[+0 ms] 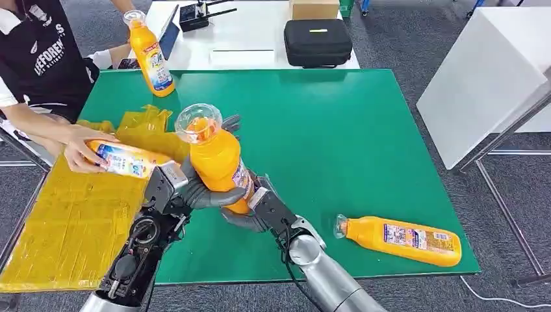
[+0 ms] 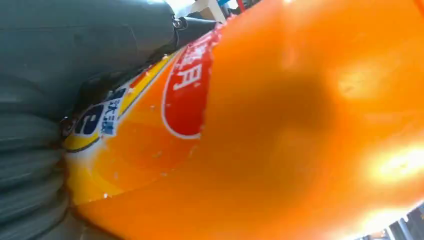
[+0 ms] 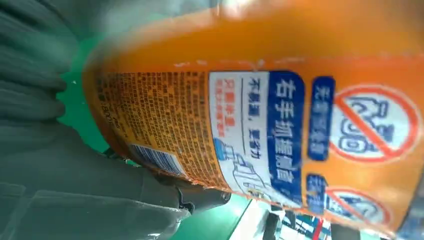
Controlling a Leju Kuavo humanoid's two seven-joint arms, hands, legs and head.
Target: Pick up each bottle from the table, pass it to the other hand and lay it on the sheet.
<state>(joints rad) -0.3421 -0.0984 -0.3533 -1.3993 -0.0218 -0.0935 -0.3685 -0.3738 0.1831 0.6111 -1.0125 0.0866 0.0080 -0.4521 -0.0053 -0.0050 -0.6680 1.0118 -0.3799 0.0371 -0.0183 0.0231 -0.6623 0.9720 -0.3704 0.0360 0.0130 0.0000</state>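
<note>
Orange plastic stands out in the head view: an upright bottle point(image 1: 217, 162) with a clear cap is held above the green table point(image 1: 364, 130), near its front edge, with both hands on its lower half. The left hand point(image 1: 195, 188) reaches its open fingers behind the body from the sheet side; the right hand point(image 1: 250, 211) cups it from below and behind. A second bottle point(image 1: 399, 239) lies flat near the table's right front corner, a third point(image 1: 151, 55) stands at the far left edge, and a person's hand point(image 1: 81, 149) holds a fourth point(image 1: 127, 159) over the yellow sheet point(image 1: 71, 221).

From the left wrist, the bottle point(image 2: 280, 130) sits tight against the grey thumb point(image 2: 90, 45); the darker fingers show along the left side.

From the right wrist, the label side of the bottle point(image 3: 260, 130) rests against the grey hand point(image 3: 75, 195), whose fingertips are out of sight.

The bottle looks rigid, full and fairly heavy, with a smooth, likely slippery skin; the mid-body around the label seems the safest hold, not the thin cap. Which hand carries the weight cannot be told.
</note>
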